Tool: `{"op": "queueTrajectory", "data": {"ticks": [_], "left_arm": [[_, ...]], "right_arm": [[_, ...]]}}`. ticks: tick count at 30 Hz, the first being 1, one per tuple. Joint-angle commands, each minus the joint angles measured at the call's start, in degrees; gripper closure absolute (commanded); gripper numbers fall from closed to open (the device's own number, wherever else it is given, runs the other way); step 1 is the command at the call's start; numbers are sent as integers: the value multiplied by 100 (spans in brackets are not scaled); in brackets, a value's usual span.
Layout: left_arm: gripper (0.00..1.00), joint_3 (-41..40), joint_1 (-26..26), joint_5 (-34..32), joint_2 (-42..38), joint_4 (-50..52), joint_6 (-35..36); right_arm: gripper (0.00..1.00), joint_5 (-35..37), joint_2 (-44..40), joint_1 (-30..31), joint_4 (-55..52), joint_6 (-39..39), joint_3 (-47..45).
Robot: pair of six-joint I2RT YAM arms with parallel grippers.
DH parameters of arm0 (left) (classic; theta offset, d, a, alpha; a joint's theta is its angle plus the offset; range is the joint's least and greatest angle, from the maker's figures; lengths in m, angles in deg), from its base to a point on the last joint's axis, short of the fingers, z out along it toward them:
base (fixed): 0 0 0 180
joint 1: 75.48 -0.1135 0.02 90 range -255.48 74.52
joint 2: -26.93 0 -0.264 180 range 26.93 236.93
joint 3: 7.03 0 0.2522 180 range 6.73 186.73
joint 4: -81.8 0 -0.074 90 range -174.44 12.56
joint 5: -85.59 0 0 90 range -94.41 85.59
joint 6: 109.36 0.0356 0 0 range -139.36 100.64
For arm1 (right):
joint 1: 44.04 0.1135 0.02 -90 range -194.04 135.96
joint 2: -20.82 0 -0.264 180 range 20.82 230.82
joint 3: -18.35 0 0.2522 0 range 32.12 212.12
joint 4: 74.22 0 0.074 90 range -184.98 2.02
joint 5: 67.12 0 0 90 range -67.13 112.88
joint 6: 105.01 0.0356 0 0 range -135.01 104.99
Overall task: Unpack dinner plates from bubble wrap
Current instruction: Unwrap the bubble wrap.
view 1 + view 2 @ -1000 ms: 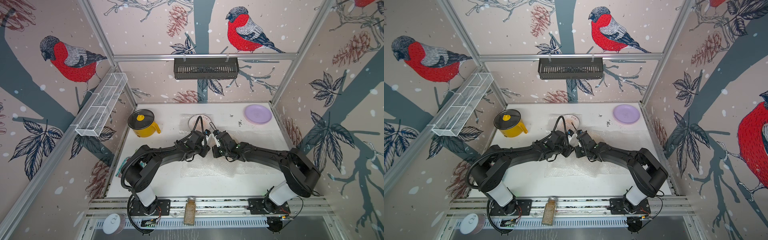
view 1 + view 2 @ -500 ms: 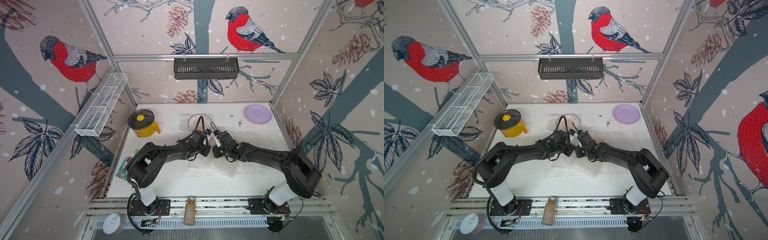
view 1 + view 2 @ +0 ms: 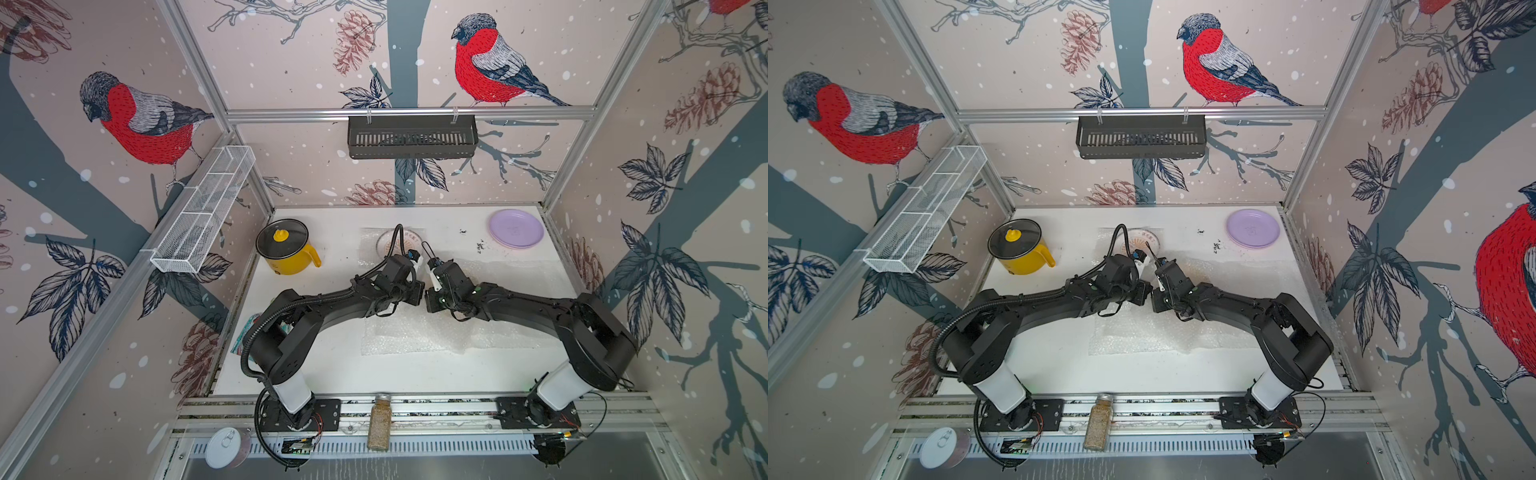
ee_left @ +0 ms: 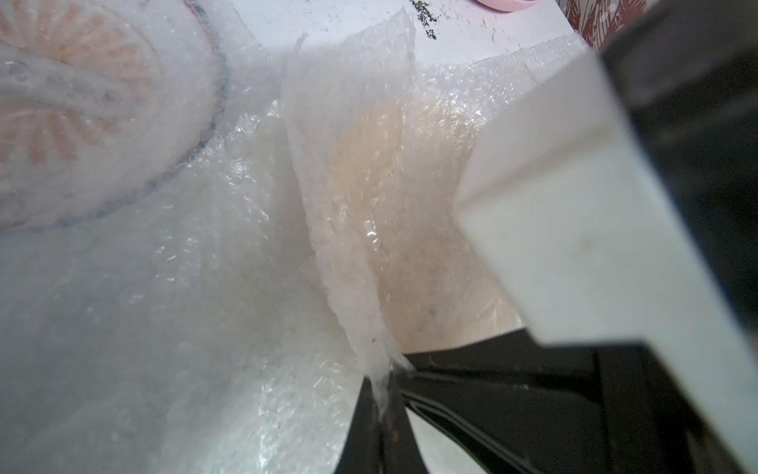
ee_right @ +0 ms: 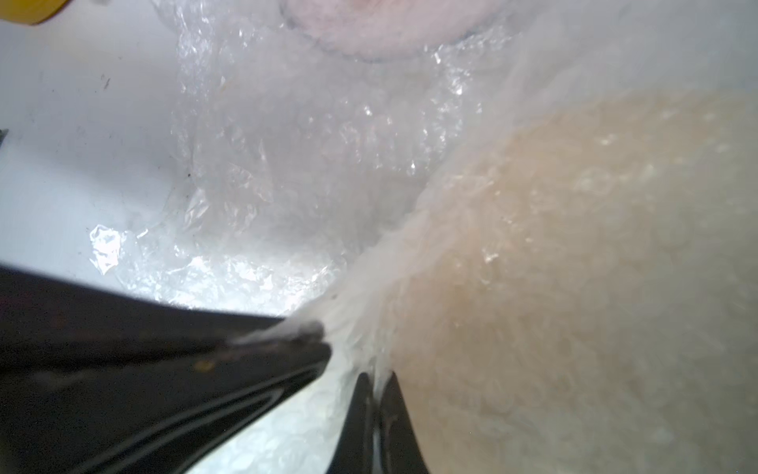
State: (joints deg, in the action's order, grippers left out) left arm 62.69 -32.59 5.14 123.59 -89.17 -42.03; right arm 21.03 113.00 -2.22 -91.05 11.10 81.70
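Our left gripper point(image 4: 381, 394) had just pinched together on a raised fold of the clear bubble wrap point(image 4: 348, 205), right beside our right gripper point(image 5: 375, 385), likewise clamped on that sheet. With both holding, we judged the sheet ready to peel off the round cream plate point(image 5: 574, 266) beneath it. We counted two plates wrapped, that one and the white orange-sunburst plate point(image 4: 61, 102); a bare lilac plate point(image 3: 515, 228) lay at the far right corner, a second rim under it. Wrap sheets: at least three.
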Motion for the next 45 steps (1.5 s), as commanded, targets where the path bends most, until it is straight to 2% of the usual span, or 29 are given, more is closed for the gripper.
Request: {"op": "queueTrajectory", "data": {"ticks": [1,9,13,16,18,20,22,24,27,32,37,45], "left_arm": [[100,52,-75,-139,-252,-19,-405],[100,-340,-588,-509,-600,200,-987],[100,-571,-695,-133,-649,-94,-858],[100,-758,-695,425,-798,-519,-654],[66,-944,-634,980,-977,-894,-369],[43,-1028,-433,850,-1182,-942,-21],[31,-1004,-168,591,-1304,-789,483],[26,-858,140,376,-1272,-482,1004],[26,-642,379,180,-1088,-110,1316],[33,-561,403,-141,-842,-18,1292],[36,-431,404,-108,-539,0,1280],[54,-142,404,-682,-117,69,1032]], "right_arm": [[97,244,59,-158,-435,228,-53],[98,-19,-103,-315,-317,224,-181],[98,-309,-285,-316,-141,124,-269],[98,-390,-424,-274,-59,62,-319],[98,-356,-506,-230,-51,23,-326],[98,-360,-534,-219,-43,-7,-326],[98,-369,-543,-209,-37,-17,-340],[98,-386,-547,-201,-21,-18,-341],[98,-392,-574,-201,-18,-26,-348],[98,-381,-639,-201,-1,-27,-379],[98,-447,-684,-201,39,-43,-400],[98,-573,-724,-178,105,-79,-423]]}}
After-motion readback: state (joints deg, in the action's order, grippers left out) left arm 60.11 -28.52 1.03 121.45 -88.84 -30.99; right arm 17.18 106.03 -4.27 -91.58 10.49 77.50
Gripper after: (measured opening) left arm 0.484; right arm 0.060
